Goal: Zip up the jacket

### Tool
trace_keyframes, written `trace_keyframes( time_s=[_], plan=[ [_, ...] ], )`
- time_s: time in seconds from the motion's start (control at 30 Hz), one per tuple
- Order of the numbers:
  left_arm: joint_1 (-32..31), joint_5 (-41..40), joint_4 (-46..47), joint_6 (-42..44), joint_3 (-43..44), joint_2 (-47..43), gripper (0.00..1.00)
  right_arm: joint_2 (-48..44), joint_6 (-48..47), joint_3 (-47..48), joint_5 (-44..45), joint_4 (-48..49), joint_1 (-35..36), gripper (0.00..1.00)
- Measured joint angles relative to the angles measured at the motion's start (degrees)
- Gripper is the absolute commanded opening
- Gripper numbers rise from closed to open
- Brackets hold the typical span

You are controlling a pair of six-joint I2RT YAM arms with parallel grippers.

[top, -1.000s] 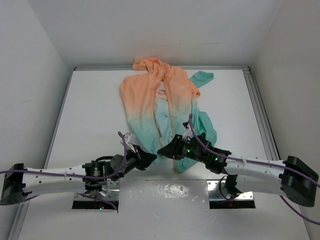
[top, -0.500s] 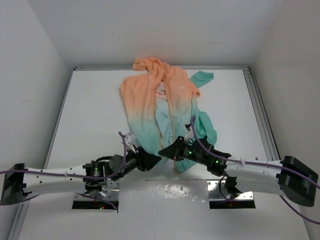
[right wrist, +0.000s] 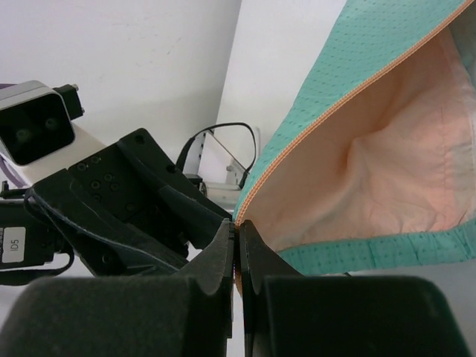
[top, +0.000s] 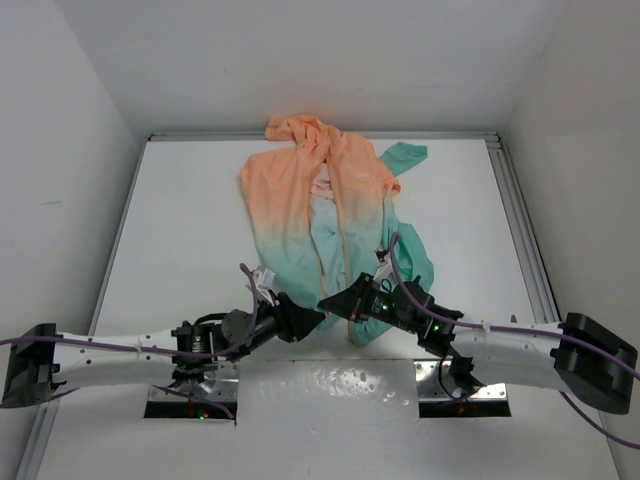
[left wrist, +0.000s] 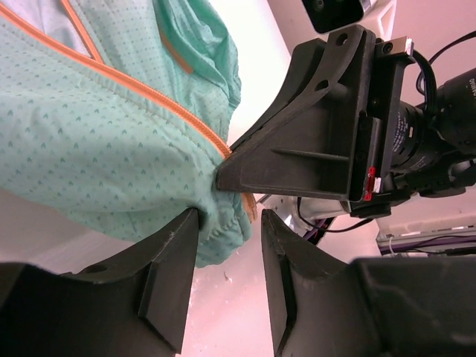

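1 small label (left wrist: 370, 178) on right claw (right wrist: 238, 236), left claw (left wrist: 229, 219) at jacket (left wrist: 89, 126) hem

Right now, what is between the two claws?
The teal bottom corner of the jacket, with its orange zipper edge. The left wrist view shows it best.

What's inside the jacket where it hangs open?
Only its pale peach lining shows inside the jacket, edged by the orange zipper. Deeper in, folds cover the rest.
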Motion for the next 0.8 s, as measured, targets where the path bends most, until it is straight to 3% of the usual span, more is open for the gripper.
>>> trace_keyframes(
  time_s=[0.8],
  plan=[
    [0.0,1.25,6.64,-1.7,-3.5,2.56,0.47,-1.66,3.58,-3.87,0.59,6.54,0.0,0.0]
  ],
)
